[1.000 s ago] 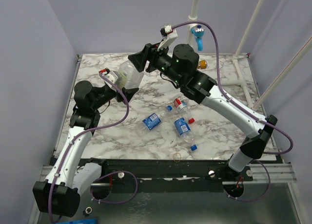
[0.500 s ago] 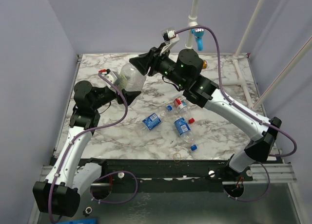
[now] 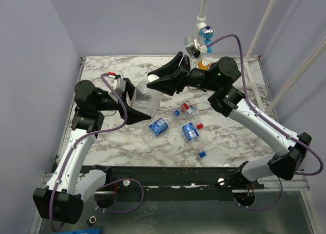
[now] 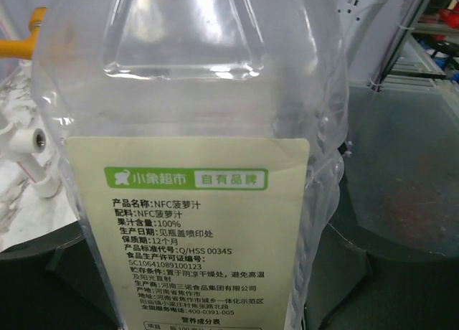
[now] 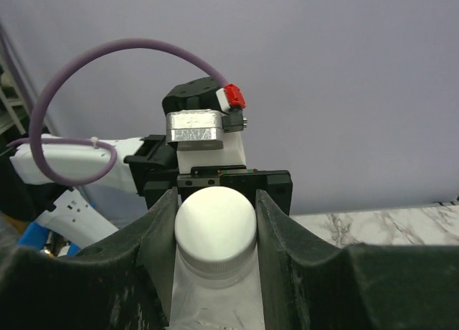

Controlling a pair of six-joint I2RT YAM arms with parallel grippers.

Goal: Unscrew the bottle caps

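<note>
My left gripper is shut on a wide clear bottle and holds it tilted above the table's left middle. In the left wrist view the bottle's cream printed label fills the lower middle of the frame. My right gripper is shut on this bottle's white cap, with a finger pressed on each side. On the table lie three small bottles: a blue-label one, a red-label one and another blue-label one. Their caps are on them: blue, red, blue.
A yellowish rubber-band ring lies near the front edge. An orange object sits at the back behind the right arm. A white pole with a blue fitting stands behind the table. White pipes run along the right side.
The left arm has brought the wide bottle toward the front and to the right. The right arm's wrist has swung right, and its gripper has turned toward the bottle's top and closed on the white cap.
</note>
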